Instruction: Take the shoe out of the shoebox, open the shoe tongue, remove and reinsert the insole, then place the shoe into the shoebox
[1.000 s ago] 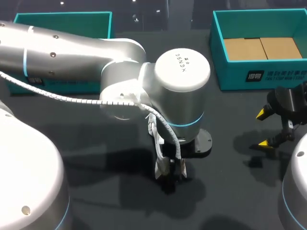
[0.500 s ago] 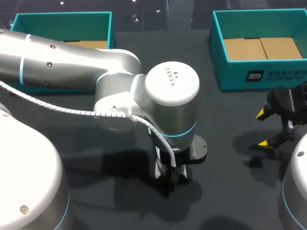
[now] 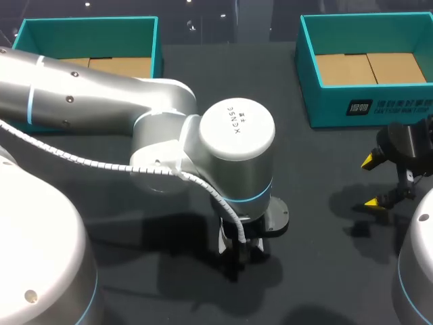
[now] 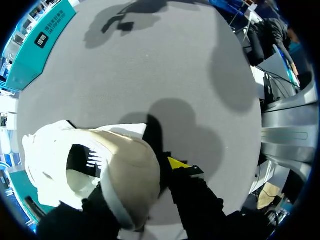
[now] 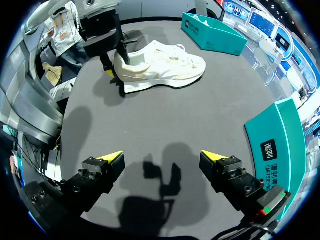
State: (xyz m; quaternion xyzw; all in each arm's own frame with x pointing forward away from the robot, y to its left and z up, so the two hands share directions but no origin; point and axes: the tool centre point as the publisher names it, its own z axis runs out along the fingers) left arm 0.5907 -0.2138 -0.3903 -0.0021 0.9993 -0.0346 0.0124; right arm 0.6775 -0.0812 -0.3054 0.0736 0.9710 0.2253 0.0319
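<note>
The shoe [image 5: 160,67] was already out of its box and stood on its sole on the table [image 3: 318,271], apart from both boxes. Our left gripper [image 5: 115,67] was closed on its heel. Our right gripper [image 3: 370,181] hung wide apart, holding nothing, near the right shoebox [image 3: 365,101]. This box and the left shoebox [image 3: 88,27] showed only brown cardboard floors, apart from something white in the left one. We could not see well whether the tongue was opened, so we judged that the insole work and the return remained.
</note>
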